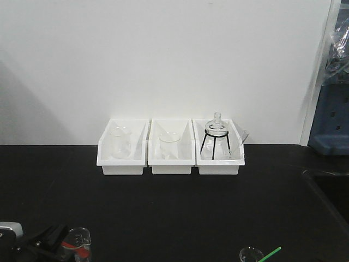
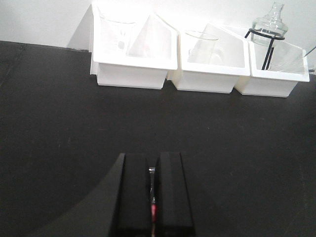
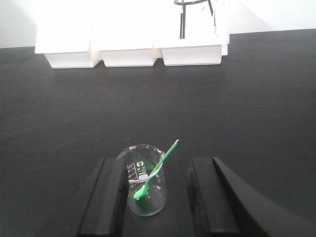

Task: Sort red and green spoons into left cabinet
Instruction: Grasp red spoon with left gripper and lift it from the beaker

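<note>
Where left fingers (image 2: pixel 136 197) meet — spoon (image 2: pixel 153 211) pinched.

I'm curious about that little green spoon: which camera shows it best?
The right wrist view: the green spoon shows whole, leaning in a small glass beaker between the fingers of the open right hand. The front view catches only its handle tip at the bottom edge; the left wrist view misses it.

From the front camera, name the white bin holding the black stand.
The rightmost bin; its glass flask sits on the black stand. The other two hold only beakers.
</note>
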